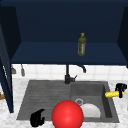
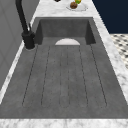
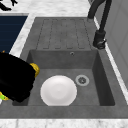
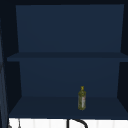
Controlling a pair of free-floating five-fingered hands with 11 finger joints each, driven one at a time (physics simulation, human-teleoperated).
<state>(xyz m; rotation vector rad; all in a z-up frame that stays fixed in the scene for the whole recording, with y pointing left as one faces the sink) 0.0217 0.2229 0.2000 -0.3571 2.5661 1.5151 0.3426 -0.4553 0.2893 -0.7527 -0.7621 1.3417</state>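
Observation:
My right hand (image 1: 121, 88) hangs over the counter at the sink's right rim, its fingers curled round a yellow oblong thing (image 1: 112, 94) that points left toward the basin. In the right side view this hand (image 3: 15, 78) looms large at the left, with the yellow thing (image 3: 35, 69) poking out beside the basin's edge. My left hand (image 1: 37, 118) floats at the sink's front left corner with relaxed fingers and holds nothing. A white plate (image 3: 58, 90) lies flat in the basin (image 3: 100, 75).
A big red ball (image 1: 67, 115) sits at the front, covering part of the plate (image 1: 91, 110). A black faucet (image 1: 68, 75) stands behind the sink. An olive bottle (image 4: 82, 98) stands on the open blue cabinet's lower shelf (image 4: 45, 107). A fruit bowl (image 2: 76, 5) is on the counter.

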